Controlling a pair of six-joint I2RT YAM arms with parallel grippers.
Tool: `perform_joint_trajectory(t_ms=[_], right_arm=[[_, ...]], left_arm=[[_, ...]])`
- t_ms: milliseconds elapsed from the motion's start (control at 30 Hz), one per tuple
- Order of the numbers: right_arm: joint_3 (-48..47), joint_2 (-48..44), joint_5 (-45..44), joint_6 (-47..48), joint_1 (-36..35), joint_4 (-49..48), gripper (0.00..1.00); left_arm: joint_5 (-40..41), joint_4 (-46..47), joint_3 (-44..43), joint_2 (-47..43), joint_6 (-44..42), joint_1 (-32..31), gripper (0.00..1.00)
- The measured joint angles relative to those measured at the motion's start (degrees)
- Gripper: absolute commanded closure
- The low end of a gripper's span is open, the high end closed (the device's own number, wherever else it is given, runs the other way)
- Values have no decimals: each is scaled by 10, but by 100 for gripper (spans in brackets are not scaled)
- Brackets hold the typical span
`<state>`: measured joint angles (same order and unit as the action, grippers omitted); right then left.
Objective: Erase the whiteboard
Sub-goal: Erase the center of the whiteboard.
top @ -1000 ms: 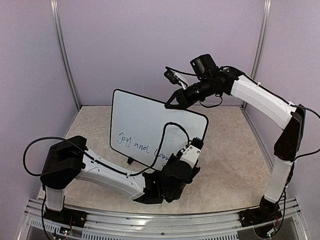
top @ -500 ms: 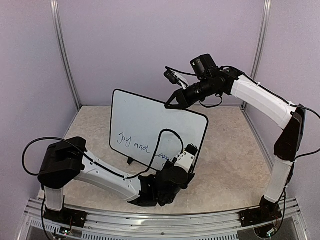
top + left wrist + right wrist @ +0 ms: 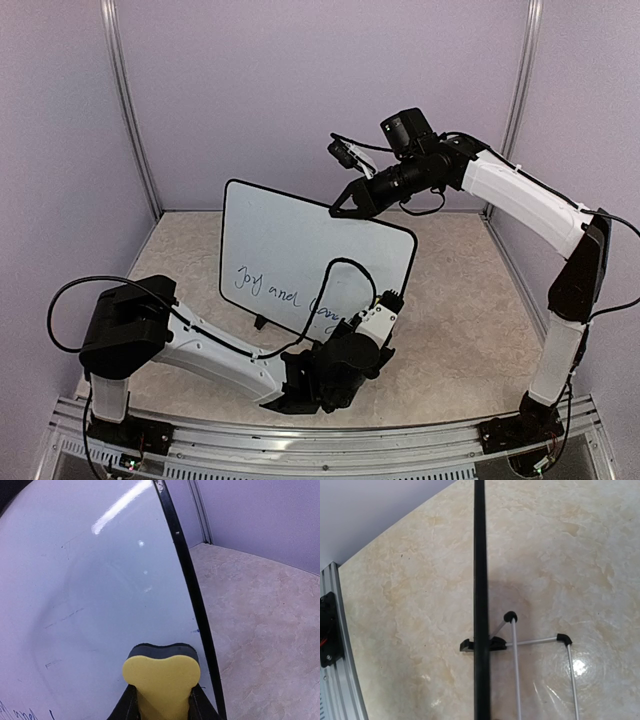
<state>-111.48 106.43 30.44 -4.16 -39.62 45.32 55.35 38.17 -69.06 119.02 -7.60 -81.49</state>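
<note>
Now eraser (image 3: pixel 161 680) lower along whiteboard (image 3: pixel 300 240) right edge; handwriting (image 3: pixel 268 284) unchanged

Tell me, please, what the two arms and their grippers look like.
Both the left arm and right arm have white shells between bulky black joints. A thin black cable loops over the left one. The left gripper and right gripper have black fingers; a black camera tops the right wrist.

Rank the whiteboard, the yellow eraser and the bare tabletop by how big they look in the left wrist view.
1. whiteboard: fills most of the view.
2. tabletop: the area at right.
3. yellow eraser: smallest, though it sits nearest the camera, which makes it look bigger than it is.
</note>
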Motion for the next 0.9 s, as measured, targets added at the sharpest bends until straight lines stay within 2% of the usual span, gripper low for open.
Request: perform_joint_trajectory(t_ms=[900], right_arm=[[2, 0, 7, 9, 0, -5, 100]], left_arm=[[17, 61, -38, 29, -76, 2, 87]])
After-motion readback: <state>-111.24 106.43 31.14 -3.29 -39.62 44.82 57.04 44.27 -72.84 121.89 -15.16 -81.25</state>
